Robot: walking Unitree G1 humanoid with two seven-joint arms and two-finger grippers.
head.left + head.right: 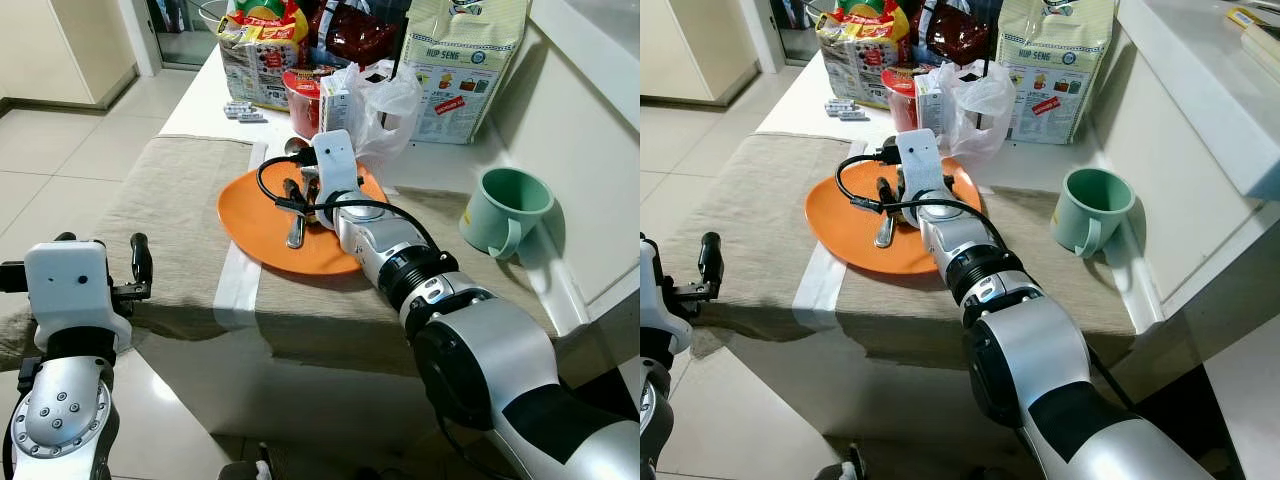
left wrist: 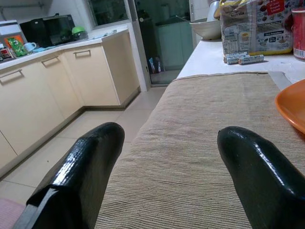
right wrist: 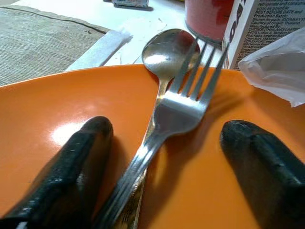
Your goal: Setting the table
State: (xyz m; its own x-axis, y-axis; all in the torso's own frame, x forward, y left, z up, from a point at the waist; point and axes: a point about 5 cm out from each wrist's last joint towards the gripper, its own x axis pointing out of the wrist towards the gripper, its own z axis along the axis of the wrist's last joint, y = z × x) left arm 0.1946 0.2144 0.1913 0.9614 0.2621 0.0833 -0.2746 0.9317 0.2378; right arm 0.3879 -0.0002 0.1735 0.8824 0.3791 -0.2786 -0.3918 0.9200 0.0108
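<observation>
R gripper point(image 3: 162, 157) sits low over the orange plate point(image 1: 260, 225), fingers point(image 3: 76, 167) spread wide, nothing pinched. Fork point(image 3: 178, 107) and spoon point(image 3: 167, 55) lie on the plate btwn the two fingers, fork stacked on top of the spoon, handles running back toward the wrist, tines and bowl pointing away past the plate's far rim. Whether the fingers touch the cutlery: can't tell. Plate rests on a beige cloth point(image 1: 170, 200) on the bench point(image 1: 200, 100). Green mug point(image 1: 505, 210) stands on the cloth, well apart to the R of the plate. Groceries at bench far end: snack bags point(image 1: 260, 50), red tub point(image 1: 303, 95), white plastic bag point(image 1: 385, 100), paper sack point(image 1: 460, 60). L gripper point(image 2: 167, 162) hovers at the cloth's near L edge, fingers spread, empty.
</observation>
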